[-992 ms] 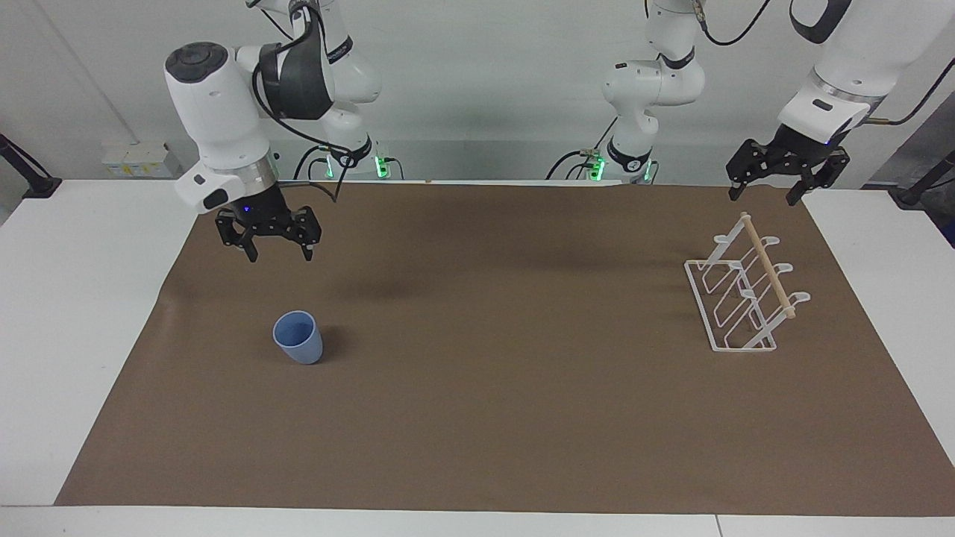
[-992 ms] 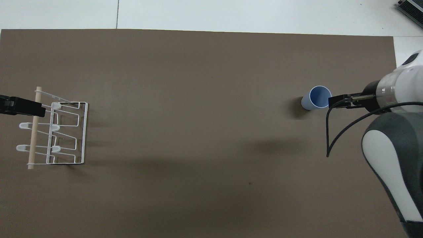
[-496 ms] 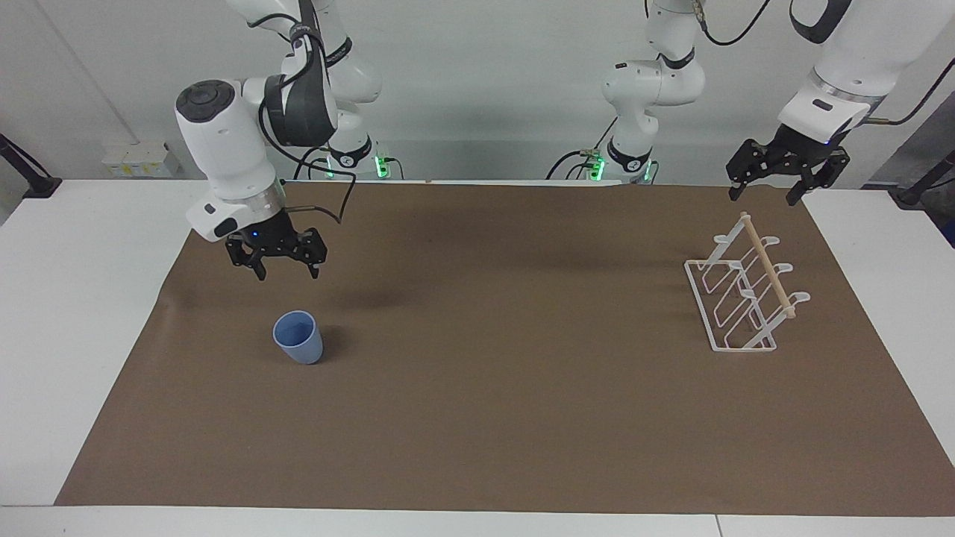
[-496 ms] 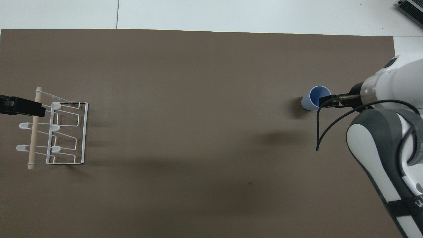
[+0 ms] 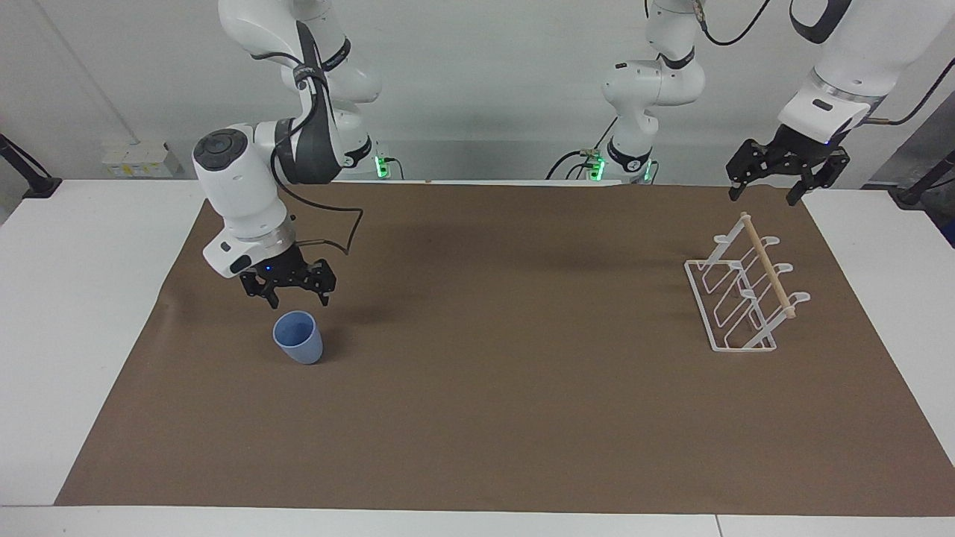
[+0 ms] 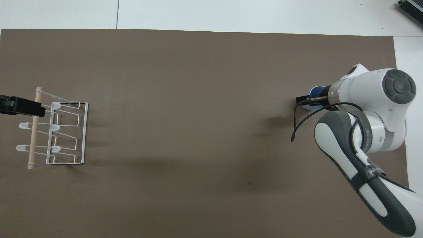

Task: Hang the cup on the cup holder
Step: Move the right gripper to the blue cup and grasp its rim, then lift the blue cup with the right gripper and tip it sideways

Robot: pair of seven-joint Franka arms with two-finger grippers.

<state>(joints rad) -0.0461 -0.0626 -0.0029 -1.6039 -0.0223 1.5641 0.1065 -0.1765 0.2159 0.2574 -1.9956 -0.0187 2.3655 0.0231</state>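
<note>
The light-blue cup (image 5: pixel 298 338) stands upright, mouth up, on the brown mat toward the right arm's end of the table. My right gripper (image 5: pixel 298 303) is open and hangs just above the cup's rim, apart from it. In the overhead view this gripper (image 6: pixel 309 100) covers most of the cup (image 6: pixel 318 89). The white wire cup holder (image 5: pixel 746 294) with its wooden rod stands toward the left arm's end and holds nothing; it also shows in the overhead view (image 6: pixel 62 132). My left gripper (image 5: pixel 761 198) waits open in the air above the mat's edge by the holder.
The brown mat (image 5: pixel 507 388) covers most of the white table (image 5: pixel 82 298). A black cable (image 6: pixel 299 120) loops off the right wrist beside the cup. A grey device (image 6: pixel 411 8) lies at the table's corner farthest from the robots, at the right arm's end.
My right gripper has come down and moved over the cup, from high above the mat to just above the rim. The cup, the holder and the left arm have not moved.
</note>
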